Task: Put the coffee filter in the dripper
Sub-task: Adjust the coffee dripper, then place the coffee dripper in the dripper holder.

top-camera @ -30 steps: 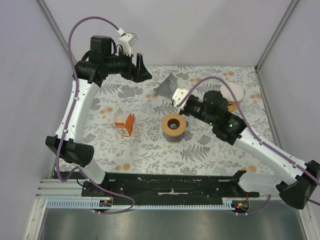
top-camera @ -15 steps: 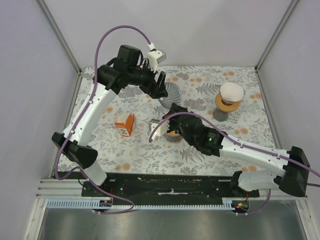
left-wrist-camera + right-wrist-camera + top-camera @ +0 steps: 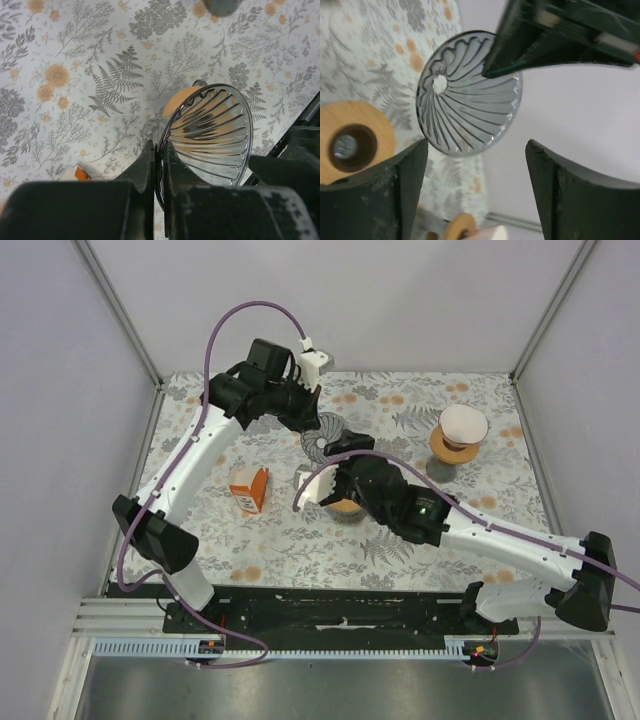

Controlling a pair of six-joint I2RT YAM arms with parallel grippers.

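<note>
My left gripper (image 3: 312, 426) (image 3: 159, 147) is shut on the rim of the dark grey ribbed cone (image 3: 322, 437) (image 3: 212, 135) (image 3: 467, 115), holding it tilted above the table. The dripper (image 3: 345, 506) (image 3: 350, 145), an orange ring with a dark centre hole, sits below it and is partly covered by my right arm. It also shows through the cone in the left wrist view. My right gripper (image 3: 345, 462) (image 3: 476, 150) stands open just under the cone, with nothing between its fingers (image 3: 400, 200). The white coffee filter (image 3: 462, 422) rests on an orange base at the back right.
An orange-and-white packet (image 3: 250, 489) (image 3: 82, 173) lies left of the dripper. The floral cloth (image 3: 420, 530) covers the table, with walls on three sides. My two arms cross close together over the middle.
My left gripper came in from the back left and closed on the ribbed cone's rim. My right gripper opened, and its arm swung left over the dripper.
</note>
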